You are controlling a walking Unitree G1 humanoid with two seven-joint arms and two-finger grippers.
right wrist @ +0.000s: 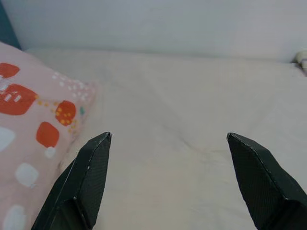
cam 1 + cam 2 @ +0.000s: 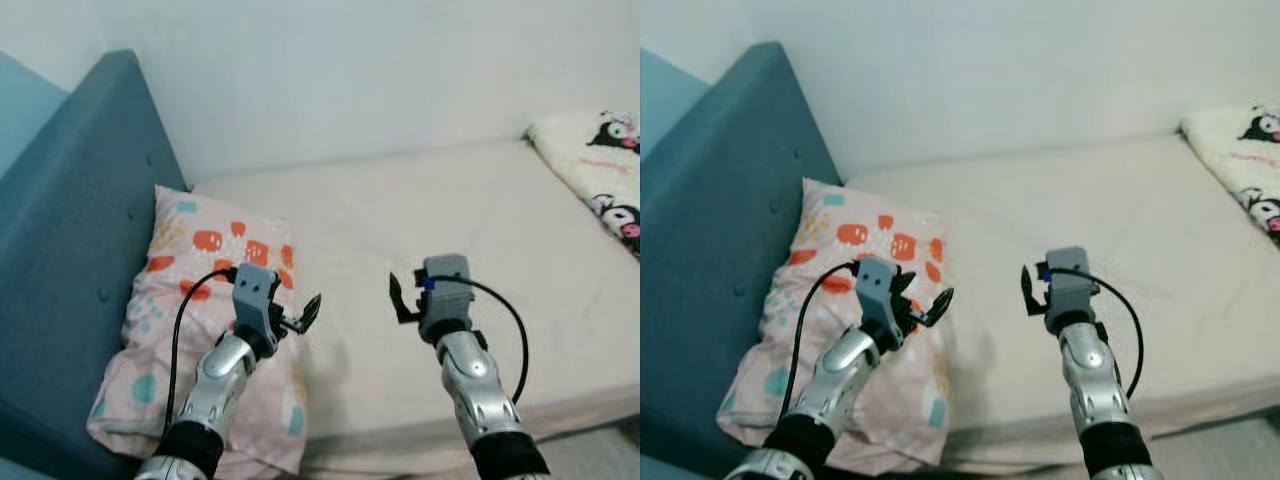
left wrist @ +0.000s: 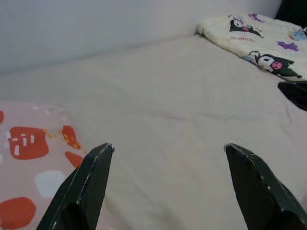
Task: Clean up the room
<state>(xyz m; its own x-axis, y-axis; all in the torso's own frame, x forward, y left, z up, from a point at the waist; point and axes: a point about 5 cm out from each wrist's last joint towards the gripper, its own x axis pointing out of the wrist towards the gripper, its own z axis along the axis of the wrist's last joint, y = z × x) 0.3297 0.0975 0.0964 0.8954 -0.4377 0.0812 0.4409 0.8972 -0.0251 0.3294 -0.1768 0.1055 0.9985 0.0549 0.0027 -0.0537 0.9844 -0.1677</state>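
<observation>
One pillow [image 2: 200,330] lies at the bed's [image 2: 420,210] left end, one cartoon-print blanket [image 2: 600,170] far right; no readable writing. Left gripper [image 3: 168,158] and right gripper [image 1: 168,148] hover with fingers spread.

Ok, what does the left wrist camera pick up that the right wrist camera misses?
Left wrist view: the folded cartoon-print blanket at the mattress's far end, and the tip of the other pincer at the frame edge. Right wrist view: a sliver of the blue headboard behind the pillow. Both share the pink patterned pillow, the cream mattress, the white wall, and a pincer held open over the bed.
</observation>
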